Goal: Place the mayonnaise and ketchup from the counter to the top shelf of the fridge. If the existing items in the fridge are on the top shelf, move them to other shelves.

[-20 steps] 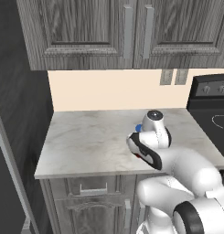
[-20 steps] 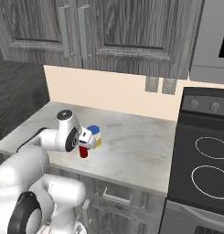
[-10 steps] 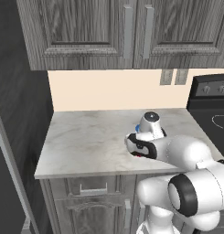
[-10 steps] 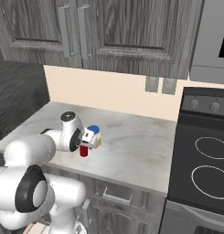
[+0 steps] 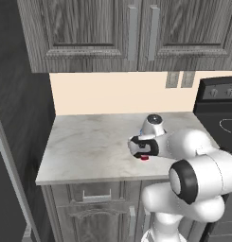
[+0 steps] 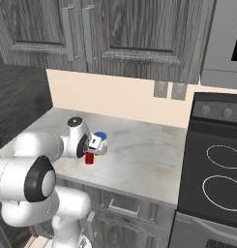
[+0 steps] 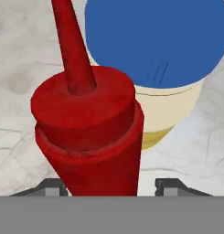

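**Operator:** Starting from the counter [image 5: 89, 146]: I've got the arm reached out low over its front half, near the middle of its length. Both condiments are there, touching or nearly so.

**Second:** Which one are you on?

**Operator:** The ketchup [image 7: 88, 132]. It is tilted, its long axis leaning well off vertical, nozzle pointing away along my hand camera. The mayonnaise [image 7: 154, 59] sits just behind it, farther from the counter's front edge, blue lid in plain sight.

**Second:** And the gripper?

**Operator:** My gripper [image 7: 111, 188] straddles the bottle's body, one fingertip [image 7: 51, 188] on each side. I can't tell contact on the side away from the mayonnaise, so I can't say whether the jaws are clamped.

**Second:** What does the coming move hang on?

**Operator:** Both tips having hold of the bottle, and its coming up clear of the jar.
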Tool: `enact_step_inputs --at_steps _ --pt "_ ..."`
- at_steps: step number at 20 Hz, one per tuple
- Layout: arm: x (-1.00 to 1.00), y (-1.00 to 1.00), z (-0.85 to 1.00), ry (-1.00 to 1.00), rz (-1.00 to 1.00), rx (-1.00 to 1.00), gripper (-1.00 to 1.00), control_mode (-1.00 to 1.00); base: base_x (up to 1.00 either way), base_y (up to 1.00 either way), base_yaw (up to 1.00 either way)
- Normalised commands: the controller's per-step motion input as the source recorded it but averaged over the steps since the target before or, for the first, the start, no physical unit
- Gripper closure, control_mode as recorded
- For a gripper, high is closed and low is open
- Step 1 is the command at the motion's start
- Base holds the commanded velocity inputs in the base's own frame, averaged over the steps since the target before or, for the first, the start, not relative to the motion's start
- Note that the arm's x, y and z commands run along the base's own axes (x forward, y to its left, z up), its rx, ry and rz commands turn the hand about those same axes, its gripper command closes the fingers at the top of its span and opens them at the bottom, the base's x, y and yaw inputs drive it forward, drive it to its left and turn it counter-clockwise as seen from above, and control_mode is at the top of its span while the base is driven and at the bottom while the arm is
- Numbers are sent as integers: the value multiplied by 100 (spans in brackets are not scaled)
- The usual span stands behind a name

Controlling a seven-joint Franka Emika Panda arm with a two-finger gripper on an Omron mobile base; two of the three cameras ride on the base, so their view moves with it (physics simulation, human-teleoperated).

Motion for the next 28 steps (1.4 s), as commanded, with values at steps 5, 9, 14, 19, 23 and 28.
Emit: enact_step_inputs --at_steps 5,9,14,19,23,28 --pt "5 0 -3 -1 0 0 100 -100 0 0 0" --pt "-68 -2 36 -22 3 11 100 -100 0 0 0" --pt "-100 -2 98 -46 8 24 100 -100 0 0 0" --pt "-99 -17 100 -34 0 24 100 -100 0 0 0" --pt "-80 -3 100 -12 0 5 100 -100 0 0 0" --pt "-75 0 100 0 0 -6 100 -100 0 0 0"
